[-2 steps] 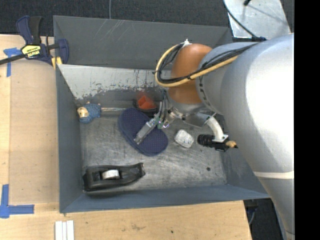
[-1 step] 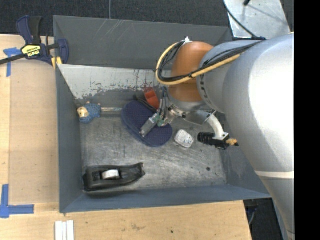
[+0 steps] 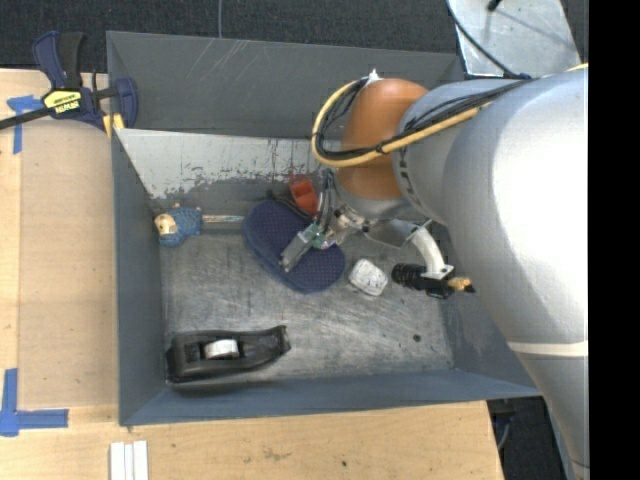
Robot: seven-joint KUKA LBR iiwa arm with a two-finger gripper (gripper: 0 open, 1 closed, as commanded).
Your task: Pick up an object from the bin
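Blue pad [image 3: 268,236], lying in the bin [image 3: 380,333] near its back wall, is looking soft, light and floppy, so I am favouring a pinch at its edge, hovering over it, unable to tell whether my jaws are open.

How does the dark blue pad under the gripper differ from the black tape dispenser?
The dark blue pad is oval and lies mid-bin beneath the gripper. The black tape dispenser is long, carries a white roll, and lies alone by the near wall. Both are dark.
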